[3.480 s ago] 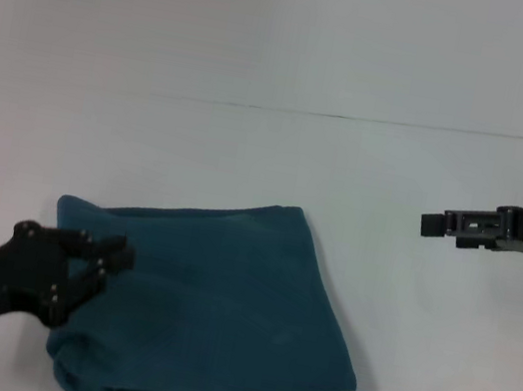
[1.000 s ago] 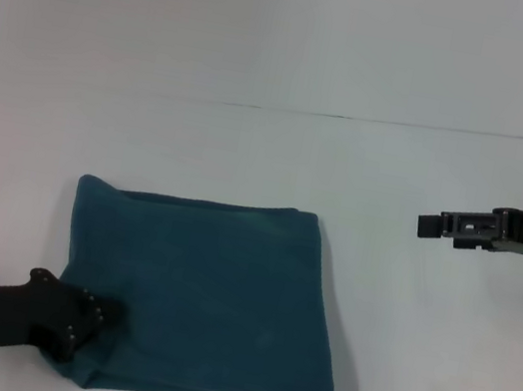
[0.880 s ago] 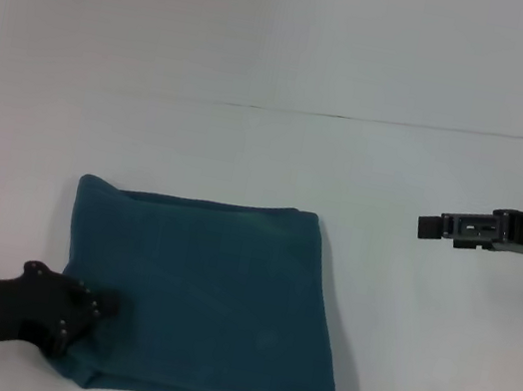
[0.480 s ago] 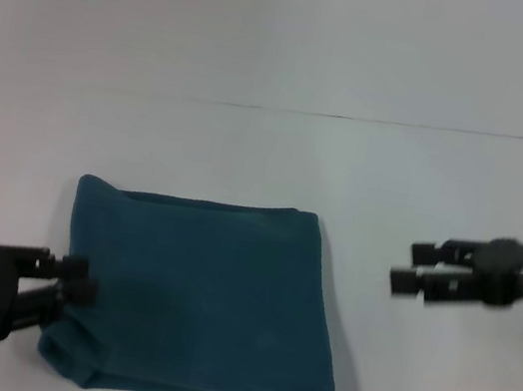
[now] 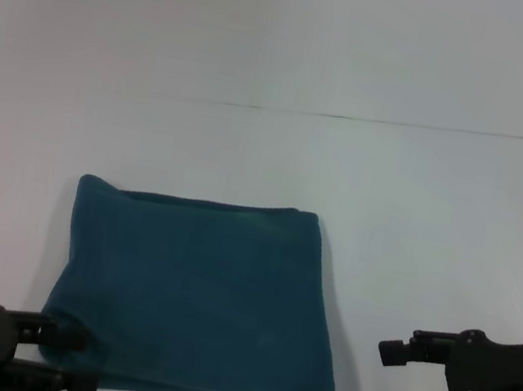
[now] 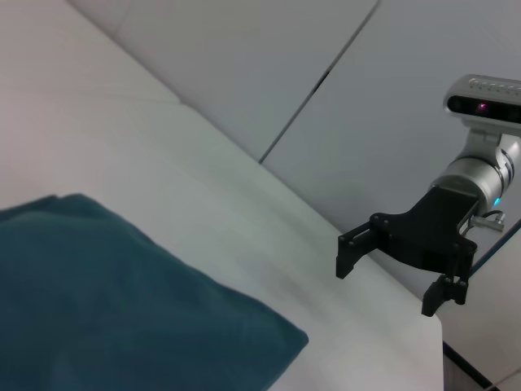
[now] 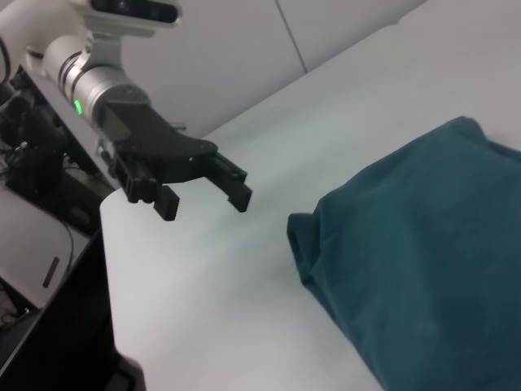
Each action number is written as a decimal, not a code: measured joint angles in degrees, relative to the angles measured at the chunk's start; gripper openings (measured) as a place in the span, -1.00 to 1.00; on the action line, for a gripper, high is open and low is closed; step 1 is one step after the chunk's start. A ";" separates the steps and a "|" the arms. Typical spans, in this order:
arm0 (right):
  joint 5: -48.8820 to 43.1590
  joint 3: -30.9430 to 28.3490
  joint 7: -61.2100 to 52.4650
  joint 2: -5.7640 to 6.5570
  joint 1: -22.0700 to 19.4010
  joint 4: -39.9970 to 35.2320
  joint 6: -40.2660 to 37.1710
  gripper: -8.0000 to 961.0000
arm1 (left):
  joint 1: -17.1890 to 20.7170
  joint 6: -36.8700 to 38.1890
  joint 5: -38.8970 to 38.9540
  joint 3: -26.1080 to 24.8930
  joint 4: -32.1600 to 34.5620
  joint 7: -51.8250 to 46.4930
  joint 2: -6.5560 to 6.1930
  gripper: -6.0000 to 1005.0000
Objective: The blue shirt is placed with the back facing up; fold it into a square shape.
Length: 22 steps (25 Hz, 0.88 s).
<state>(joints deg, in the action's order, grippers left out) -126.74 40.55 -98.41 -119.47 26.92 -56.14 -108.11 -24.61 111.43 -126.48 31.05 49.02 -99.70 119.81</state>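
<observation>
I see the blue shirt (image 5: 198, 296) folded into a rough square toward the table's (image 5: 394, 189) near left, with my left gripper (image 5: 75, 361) and right gripper (image 5: 388, 383) both spread open, empty, flanking it

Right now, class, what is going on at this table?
A two-armed robot is folding a blue shirt, which lies on the white table as a flat, roughly square packet. Neither gripper holds it. The left gripper is open near the packet's near left corner; the right gripper is open over bare table beside its right edge.
</observation>
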 joint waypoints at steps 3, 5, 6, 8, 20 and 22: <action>-0.20 0.09 0.78 -0.01 -0.36 0.60 -0.10 0.97 | -0.07 -0.30 -1.40 0.14 0.00 -1.18 -0.11 0.51; -0.31 0.20 1.17 -0.03 -0.37 1.43 -0.11 0.97 | -0.08 -0.50 -2.32 0.08 -0.05 -1.60 -0.16 0.60; -0.33 0.30 1.35 -0.03 -0.36 1.79 -0.04 0.97 | -0.08 -0.61 -2.64 0.13 -0.06 -1.75 -0.18 0.64; -0.38 0.66 1.54 -0.04 -0.29 2.18 0.34 0.97 | -0.08 -0.95 -3.07 0.23 -0.07 -1.90 -0.16 0.72; -1.41 0.93 1.46 -0.05 0.18 3.13 1.76 0.97 | -0.06 -2.19 -4.16 0.40 -0.24 -2.04 0.26 0.83; -1.41 0.89 1.48 0.00 0.14 3.13 1.89 0.97 | -0.02 -2.19 -4.34 0.43 -0.24 -2.05 0.26 0.83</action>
<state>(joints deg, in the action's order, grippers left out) -128.15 41.45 -96.94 -119.47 27.06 -53.01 -106.22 -24.64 109.24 -130.82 31.48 48.78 -101.76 120.08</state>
